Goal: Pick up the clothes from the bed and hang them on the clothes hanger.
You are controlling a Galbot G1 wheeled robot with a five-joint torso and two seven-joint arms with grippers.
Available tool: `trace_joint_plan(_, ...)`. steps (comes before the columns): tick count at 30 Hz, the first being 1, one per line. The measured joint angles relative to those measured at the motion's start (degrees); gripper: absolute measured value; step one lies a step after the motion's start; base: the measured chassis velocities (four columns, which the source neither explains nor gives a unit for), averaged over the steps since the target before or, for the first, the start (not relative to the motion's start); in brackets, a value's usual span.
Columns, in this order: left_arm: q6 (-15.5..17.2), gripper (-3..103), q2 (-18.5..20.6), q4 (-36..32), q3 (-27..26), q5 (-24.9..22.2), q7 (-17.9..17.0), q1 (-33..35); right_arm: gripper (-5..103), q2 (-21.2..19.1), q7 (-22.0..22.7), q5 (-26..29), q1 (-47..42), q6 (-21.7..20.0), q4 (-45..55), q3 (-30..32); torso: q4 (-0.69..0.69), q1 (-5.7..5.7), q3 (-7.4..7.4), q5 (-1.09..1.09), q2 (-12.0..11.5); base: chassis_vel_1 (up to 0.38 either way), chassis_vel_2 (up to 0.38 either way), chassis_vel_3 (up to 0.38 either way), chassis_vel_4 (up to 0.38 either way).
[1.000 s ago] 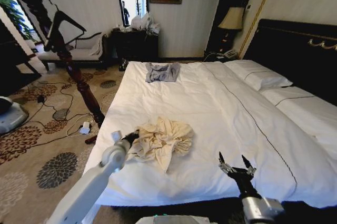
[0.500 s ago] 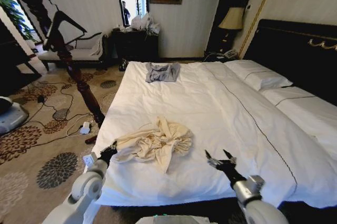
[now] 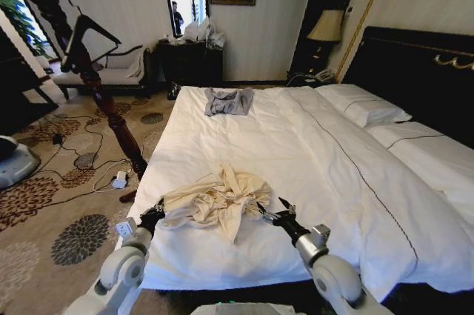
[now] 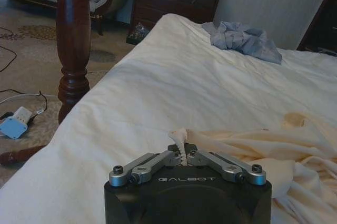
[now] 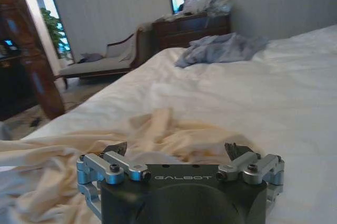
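Observation:
The cream clothes (image 3: 216, 202) lie crumpled on the near left part of the white bed (image 3: 311, 144). My left gripper (image 3: 153, 215) is at the bed's left edge, shut on the garment's left corner; the left wrist view shows a fold of cream fabric (image 4: 181, 138) pinched between the closed fingers of my left gripper (image 4: 182, 156). My right gripper (image 3: 272, 210) is open, its fingertips just off the right edge of the pile. From the right wrist, my right gripper (image 5: 178, 150) has its jaws spread with the clothes (image 5: 158, 129) directly ahead. The black clothes hanger (image 3: 90, 32) hangs on a dark wooden stand at far left.
A smaller grey garment (image 3: 228, 101) lies at the bed's far end. The wooden stand's post (image 3: 111, 107) rises beside the bed's left side, with cables and a white adapter (image 3: 119, 180) on the patterned carpet. Pillows (image 3: 363, 107) and a black headboard (image 3: 422, 70) are on the right.
My left gripper pulled back to the bed's left edge with the garment's corner, stretching the cloth out. My right gripper moved left and forward up to the pile's right edge.

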Motion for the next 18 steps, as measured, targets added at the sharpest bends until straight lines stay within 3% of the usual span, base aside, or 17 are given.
trace_joint_plan(5, -0.4, 0, 0.2, 0.0, 0.2, 2.4, 0.5, 0.9, 100, 2.1, 1.6, 6.5, 3.6, -2.2, 0.0, -5.7, 0.01, 0.00, 0.00, 0.00, 0.0, 0.000, 0.000, 0.000, 0.000)
trace_joint_plan(6, -0.5, 0, 0.3, 0.0, 0.2, 2.6, 0.5, 0.9, 100, 2.7, 1.9, 8.6, 4.2, -2.5, 0.2, -6.3, 0.01, 0.00, 0.00, 0.00, 0.0, 0.000, 0.000, 0.000, 0.000)
trace_joint_plan(7, -0.5, 0, 0.4, -0.1, 0.2, 2.6, 0.5, 1.0, 100, 4.9, 3.0, 15.6, 6.3, -3.4, 0.8, -7.5, 0.00, 0.00, 0.00, 0.00, 0.0, 0.000, 0.000, 0.000, 0.000)
trace_joint_plan(10, -0.5, 0, 0.6, -0.2, 0.1, 2.6, 0.5, 1.0, 100, 6.3, 3.4, 20.4, 8.3, -4.2, 1.3, -8.5, 0.02, 0.00, 0.00, 0.00, 0.0, 0.000, 0.000, 0.000, 0.000)
trace_joint_plan(18, -0.5, 0, 0.4, 0.0, 0.6, 2.7, 0.6, 0.8, 100, 6.8, 4.5, 21.9, 10.0, -6.6, -0.9, -11.2, 0.00, 0.00, 0.00, 0.00, 0.0, 0.000, 0.000, 0.000, 0.000)
